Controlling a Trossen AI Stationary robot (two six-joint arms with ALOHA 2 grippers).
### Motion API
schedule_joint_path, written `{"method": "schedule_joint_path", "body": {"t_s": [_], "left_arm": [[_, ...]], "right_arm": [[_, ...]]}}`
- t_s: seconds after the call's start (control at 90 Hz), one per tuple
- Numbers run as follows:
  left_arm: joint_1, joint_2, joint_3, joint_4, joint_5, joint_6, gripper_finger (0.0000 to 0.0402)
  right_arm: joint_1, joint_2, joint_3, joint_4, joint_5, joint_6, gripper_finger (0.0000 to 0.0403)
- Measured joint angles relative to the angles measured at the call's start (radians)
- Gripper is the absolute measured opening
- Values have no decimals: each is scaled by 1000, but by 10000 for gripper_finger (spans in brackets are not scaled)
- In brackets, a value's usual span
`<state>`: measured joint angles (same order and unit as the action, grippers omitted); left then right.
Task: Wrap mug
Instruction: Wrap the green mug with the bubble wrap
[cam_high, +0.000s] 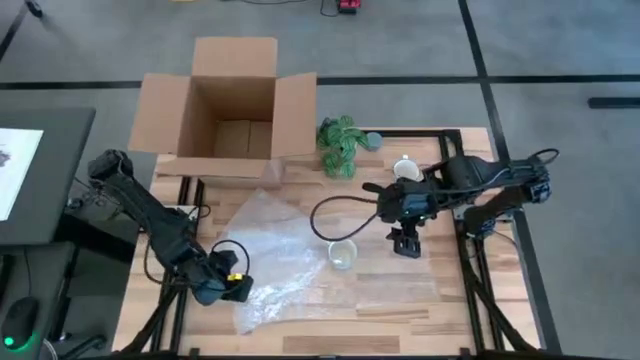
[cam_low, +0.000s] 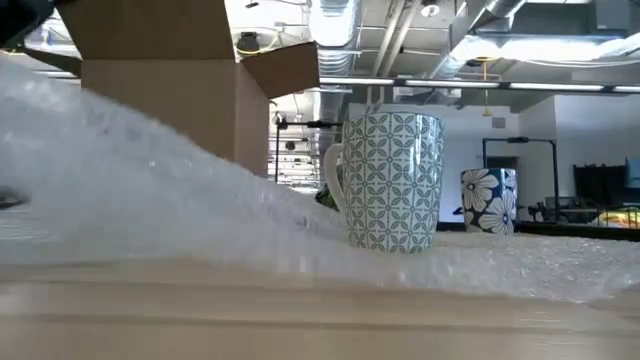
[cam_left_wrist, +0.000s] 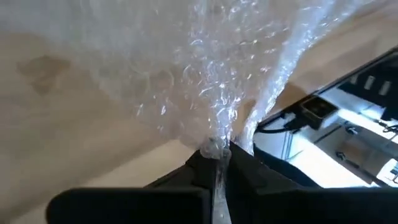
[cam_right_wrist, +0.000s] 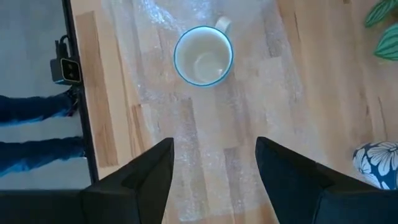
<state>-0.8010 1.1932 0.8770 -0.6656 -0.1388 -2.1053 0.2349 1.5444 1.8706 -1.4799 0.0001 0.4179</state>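
A white mug with a teal leaf pattern (cam_high: 342, 255) (cam_low: 392, 180) (cam_right_wrist: 203, 56) stands upright on a clear bubble wrap sheet (cam_high: 290, 250) (cam_low: 120, 190) spread over the middle of the table. At the sheet's near-left part, my left gripper (cam_high: 236, 288) (cam_left_wrist: 216, 163) is shut on the wrap. To the right of the mug my right gripper (cam_high: 405, 243) (cam_right_wrist: 214, 165) hangs open above the wrap, pointing down and touching nothing. My left gripper pinches a gathered bunch of the bubble wrap (cam_left_wrist: 214, 148) between its two fingers, at the sheet's near-left edge (cam_high: 243, 282). The wrap fans out from the fingers toward the mug. In the low view that side of the sheet rises off the table.
An open cardboard box (cam_high: 228, 110) stands at the far left. A green plant (cam_high: 340, 146) and a dark blue mug with white flowers (cam_high: 406, 168) (cam_low: 487, 200) sit at the far right. Bare wood (cam_high: 440, 300) shows at the near right.
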Motion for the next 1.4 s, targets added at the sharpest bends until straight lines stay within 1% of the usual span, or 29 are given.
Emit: {"method": "schedule_joint_path", "body": {"t_s": [0.089, 0.189, 0.411, 0.589, 0.789, 0.878, 0.967, 1.1, 1.267, 1.311, 1.4], "left_arm": [[14, -5, 54, -64, -47, 27, 0], [51, -6, 104, -86, -105, 94, 0], [186, 3, 140, -42, -120, 287, 0], [310, 15, 141, 136, -124, 491, 0], [422, 66, 142, 452, -121, 719, 0], [461, 93, 142, 576, -101, 789, 0], [497, 119, 142, 652, -93, 840, 0], [544, 159, 142, 721, -62, 885, 0], [586, 232, 144, 883, 8, 927, 0], [594, 259, 158, 907, 31, 936, 0], [606, 320, 217, 904, 71, 969, 0]], "right_arm": [[0, 0, 0, 0, 3, 0, 214], [5, 0, 0, 2, 3, -1, 214], [13, 0, 0, 43, 3, -7, 214], [35, 0, 0, 47, 3, 4, 214], [67, -22, 0, 42, 3, 59, 209], [77, -44, 0, 43, 10, 90, 201], [88, -69, 0, 43, 36, 123, 193], [103, -108, 0, 43, 62, 172, 182], [120, -134, 0, 43, 91, 217, 174], [122, -134, 0, 43, 94, 226, 173], [132, -134, 0, 42, 106, 238, 172]]}}
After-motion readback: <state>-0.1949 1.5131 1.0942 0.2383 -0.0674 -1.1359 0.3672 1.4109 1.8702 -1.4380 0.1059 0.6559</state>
